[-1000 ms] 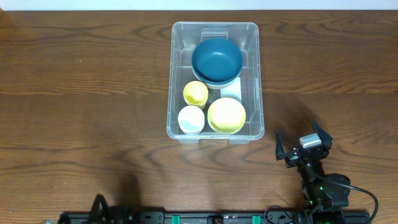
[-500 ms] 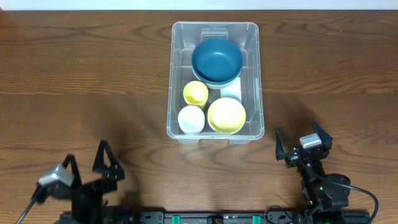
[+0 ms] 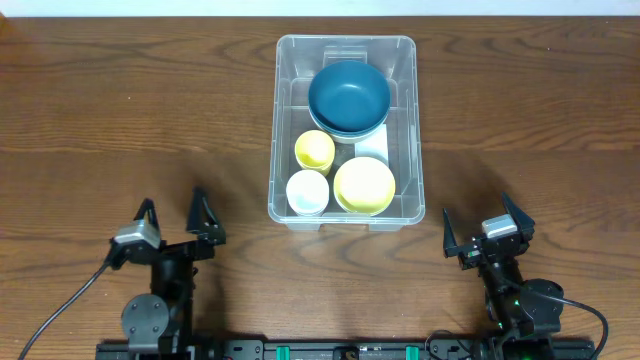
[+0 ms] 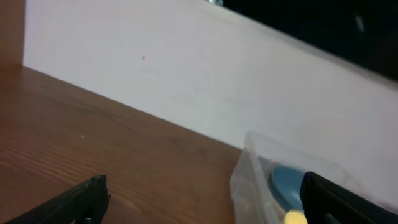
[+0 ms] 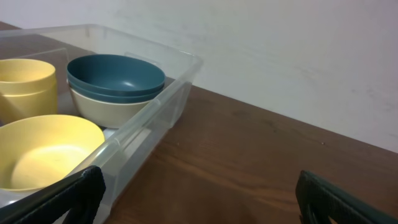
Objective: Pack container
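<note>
The clear plastic container (image 3: pixel 278 130) stands at the table's middle back. Inside it are a dark blue bowl (image 3: pixel 348 95) stacked on a pale bowl, a yellow cup (image 3: pixel 314 151), a white cup (image 3: pixel 307 192) and a yellow bowl (image 3: pixel 364 186). My left gripper (image 3: pixel 174 216) is open and empty at the front left, well apart from the container. My right gripper (image 3: pixel 486 221) is open and empty at the front right. The right wrist view shows the container (image 5: pixel 155 121) with the blue bowl (image 5: pixel 115 76) and yellow bowl (image 5: pixel 46 150). The left wrist view shows the container's corner (image 4: pixel 249 180).
Bare wooden tabletop (image 3: pixel 120 120) surrounds the container on all sides. A white wall (image 4: pixel 186 81) runs behind the table's far edge. A black rail (image 3: pixel 340 350) runs along the front edge.
My left arm has come up into view at the front left and moved right and forward, fingers open. The right arm and the container's contents have not moved.
</note>
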Motion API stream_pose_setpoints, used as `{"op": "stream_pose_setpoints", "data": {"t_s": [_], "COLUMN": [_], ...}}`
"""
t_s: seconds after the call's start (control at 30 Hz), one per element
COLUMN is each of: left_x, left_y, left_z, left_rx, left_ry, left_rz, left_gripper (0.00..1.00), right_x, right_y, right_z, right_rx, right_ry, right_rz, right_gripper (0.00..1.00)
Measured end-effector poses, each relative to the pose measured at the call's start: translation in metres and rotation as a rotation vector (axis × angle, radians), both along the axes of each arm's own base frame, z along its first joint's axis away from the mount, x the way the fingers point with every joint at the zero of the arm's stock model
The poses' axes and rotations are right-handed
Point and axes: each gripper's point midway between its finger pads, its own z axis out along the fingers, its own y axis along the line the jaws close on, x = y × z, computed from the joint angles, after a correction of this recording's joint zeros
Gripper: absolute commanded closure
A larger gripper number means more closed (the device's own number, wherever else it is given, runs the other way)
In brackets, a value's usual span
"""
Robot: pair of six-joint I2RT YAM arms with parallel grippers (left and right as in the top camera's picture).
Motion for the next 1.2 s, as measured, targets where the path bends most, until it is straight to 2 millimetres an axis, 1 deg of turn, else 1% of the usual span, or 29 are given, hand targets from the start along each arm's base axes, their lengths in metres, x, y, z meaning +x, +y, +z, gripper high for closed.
{"op": "stream_pose_setpoints", "data": {"t_s": [0.2, 0.47, 0.77, 1.2], "left_x": [0.005, 0.007, 0.011, 0.011], "left_y": [-0.005, -0.006, -0.007, -0.008], "left_z": [-0.02, -0.037, -0.068, -0.069], "left_rx": [0.163, 0.375, 0.481, 0.504], "left_ry": [0.04, 0.082, 0.148, 0.149], "left_rz": [-0.023, -0.027, -0.043, -0.048], "left_gripper": [0.02, 0.02, 0.02, 0.02], "right_x": [0.0, 0.0, 0.0, 0.0], "right_y": [0.0, 0.0, 0.0, 0.0], "right_z": [0.0, 0.0, 0.0, 0.0], "right_rx": [0.0, 0.0, 0.0, 0.0], "right_ry": [0.0, 0.0, 0.0, 0.0], "right_rz": [0.0, 0.0, 0.0, 0.0], "right_gripper": [0.01, 0.01, 0.01, 0.01]}}
